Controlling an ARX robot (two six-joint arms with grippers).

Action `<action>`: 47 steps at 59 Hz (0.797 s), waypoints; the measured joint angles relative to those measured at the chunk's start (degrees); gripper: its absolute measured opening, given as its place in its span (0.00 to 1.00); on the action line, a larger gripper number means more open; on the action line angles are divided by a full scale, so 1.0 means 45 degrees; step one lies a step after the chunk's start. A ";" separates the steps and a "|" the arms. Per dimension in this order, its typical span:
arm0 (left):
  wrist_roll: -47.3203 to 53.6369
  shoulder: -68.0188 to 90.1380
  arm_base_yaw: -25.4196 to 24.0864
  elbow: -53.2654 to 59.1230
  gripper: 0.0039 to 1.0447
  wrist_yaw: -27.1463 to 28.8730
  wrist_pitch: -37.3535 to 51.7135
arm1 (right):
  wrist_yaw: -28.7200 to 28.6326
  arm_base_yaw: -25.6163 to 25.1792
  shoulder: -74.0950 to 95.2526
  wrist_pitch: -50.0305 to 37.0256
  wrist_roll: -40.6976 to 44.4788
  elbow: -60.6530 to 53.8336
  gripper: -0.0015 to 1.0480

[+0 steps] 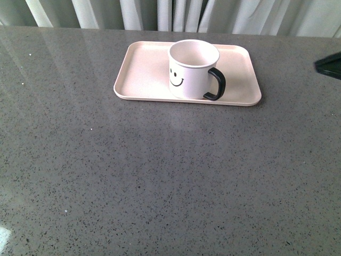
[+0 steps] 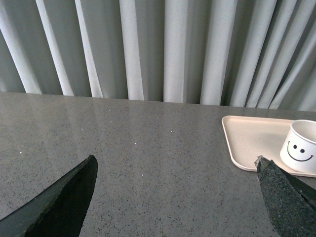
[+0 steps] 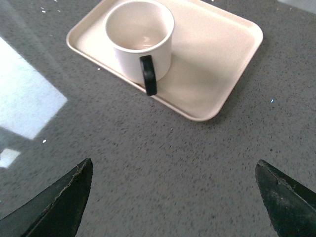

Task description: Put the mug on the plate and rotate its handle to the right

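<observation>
The mug (image 1: 191,69) sits on the plate (image 1: 144,69) by its 6 o'clock rim, handle (image 1: 216,85) near 4 o'clock, and the left tool (image 2: 176,159) and right tool (image 3: 173,162) are wide and empty, so a bump could push it off.

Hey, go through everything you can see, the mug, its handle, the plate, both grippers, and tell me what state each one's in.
mug: upright, empty, standing on the plate.
handle: pointing right in the front view.
plate: flat on the table, carrying the mug.
left gripper: open, holding nothing.
right gripper: open, holding nothing.
</observation>
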State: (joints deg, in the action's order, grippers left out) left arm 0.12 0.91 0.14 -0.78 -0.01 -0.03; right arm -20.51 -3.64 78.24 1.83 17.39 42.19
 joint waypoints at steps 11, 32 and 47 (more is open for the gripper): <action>0.0000 0.0000 0.0000 0.0000 0.91 0.0000 0.0005 | 0.1098 0.1146 0.3609 0.0350 -0.0559 0.2987 0.91; 0.0000 0.0000 0.0000 0.0000 0.91 0.0000 0.0005 | 0.2288 0.2259 0.8354 0.2720 -0.2793 0.9175 0.91; 0.0000 0.0000 0.0000 0.0000 0.91 0.0000 0.0005 | 0.2662 0.2516 0.9364 0.3638 -0.3429 1.0763 0.91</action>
State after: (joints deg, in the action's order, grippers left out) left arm 0.12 0.91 0.14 -0.78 -0.01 -0.01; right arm -8.54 7.68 120.38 18.20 1.96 90.63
